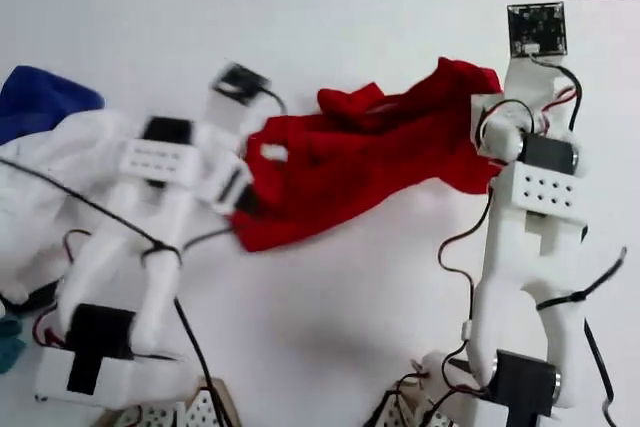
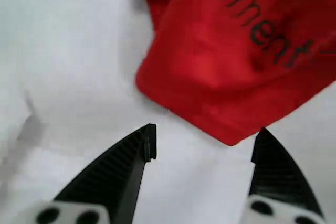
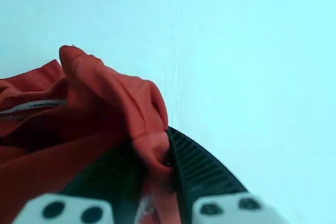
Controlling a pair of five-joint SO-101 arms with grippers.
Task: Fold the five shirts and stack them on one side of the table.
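A crumpled red shirt point(image 1: 370, 162) lies stretched across the middle of the white table point(image 1: 330, 327). My right gripper point(image 3: 160, 156) is shut on a pinched fold of the red shirt point(image 3: 105, 108) at its right end, near the arm's wrist point(image 1: 495, 142). My left gripper point(image 2: 202, 142) stands open just short of a corner of the red shirt point(image 2: 231, 72), with table showing between its black fingers point(image 2: 131, 156). In the high view the left gripper point(image 1: 245, 187) sits at the shirt's left edge.
A pile of white cloth point(image 1: 60, 177) lies at the left, under the left arm, with a blue shirt point(image 1: 40, 97) behind it. A teal scrap point(image 1: 8, 342) shows at the left edge. Black cables point(image 1: 460, 257) trail beside both arms.
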